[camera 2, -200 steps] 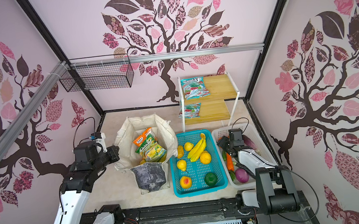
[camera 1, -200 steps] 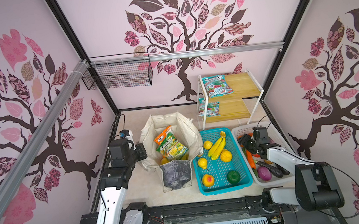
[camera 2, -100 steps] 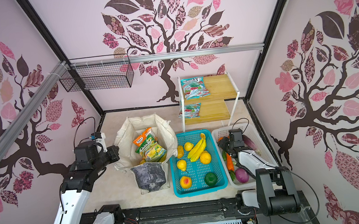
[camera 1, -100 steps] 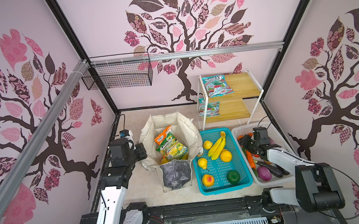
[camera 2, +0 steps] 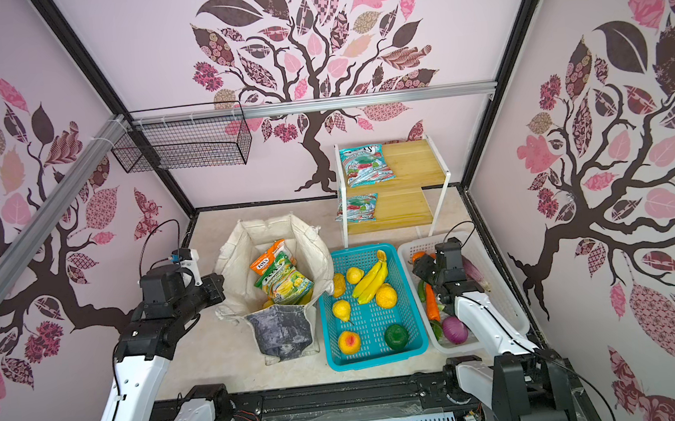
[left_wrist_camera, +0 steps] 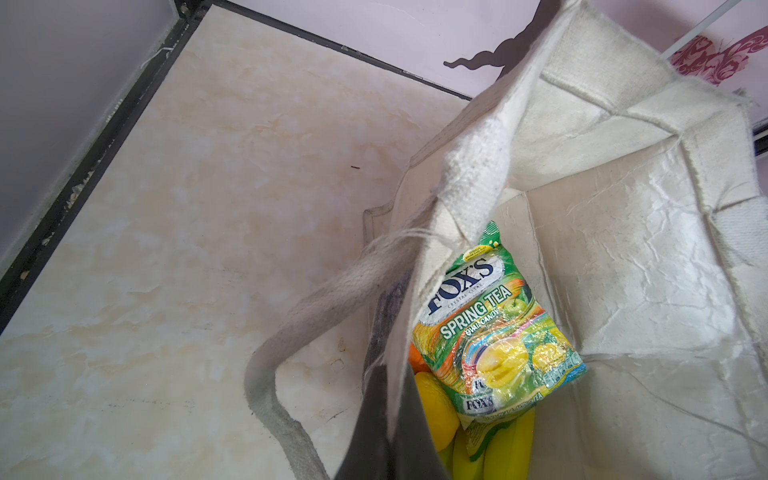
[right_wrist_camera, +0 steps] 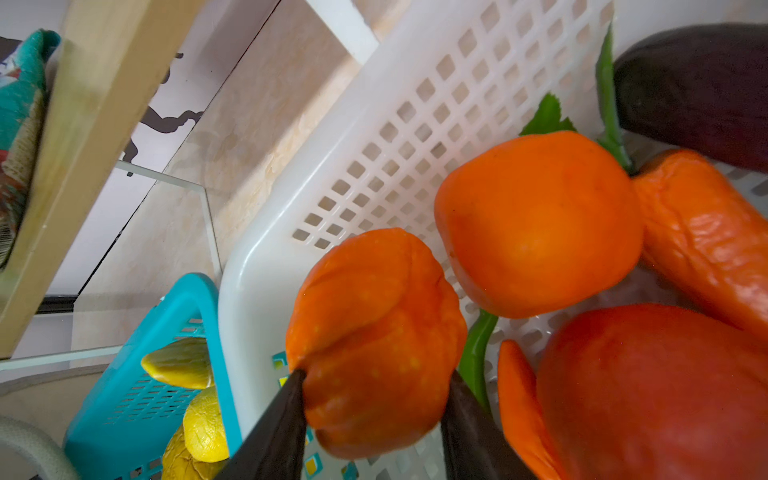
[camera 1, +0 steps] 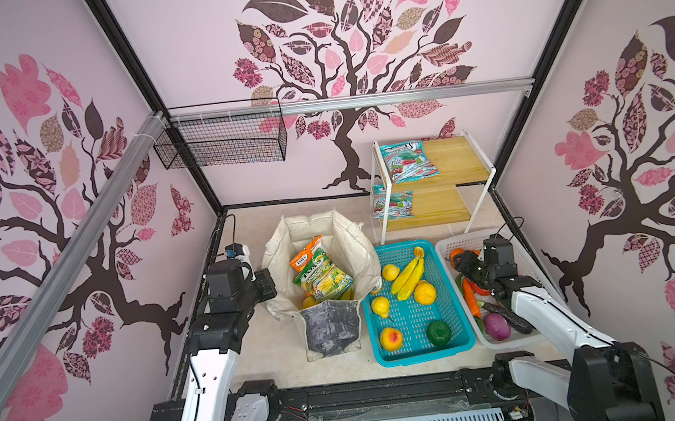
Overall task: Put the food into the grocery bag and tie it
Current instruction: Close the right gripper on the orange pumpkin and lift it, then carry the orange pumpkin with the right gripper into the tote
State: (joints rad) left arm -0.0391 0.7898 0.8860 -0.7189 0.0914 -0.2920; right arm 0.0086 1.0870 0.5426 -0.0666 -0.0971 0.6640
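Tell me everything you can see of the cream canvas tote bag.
The cream canvas tote bag stands upright on the beige tabletop, mouth wide open, fabric creased. Its near wall carries a dark grey printed panel. A long cream handle trails on the tabletop. The shut left tool appears to pinch its left rim; its right wall seems to touch the teal plastic mesh basket. Glossy sweet packets and toy yellow bananas lie inside.

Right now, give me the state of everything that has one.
Cream canvas tote bag: open, untied.
Glossy green-yellow sweet packet: inside the tote.
Left gripper: shut, beside the tote's rim.
Right gripper: shut on the ridged orange toy vegetable.
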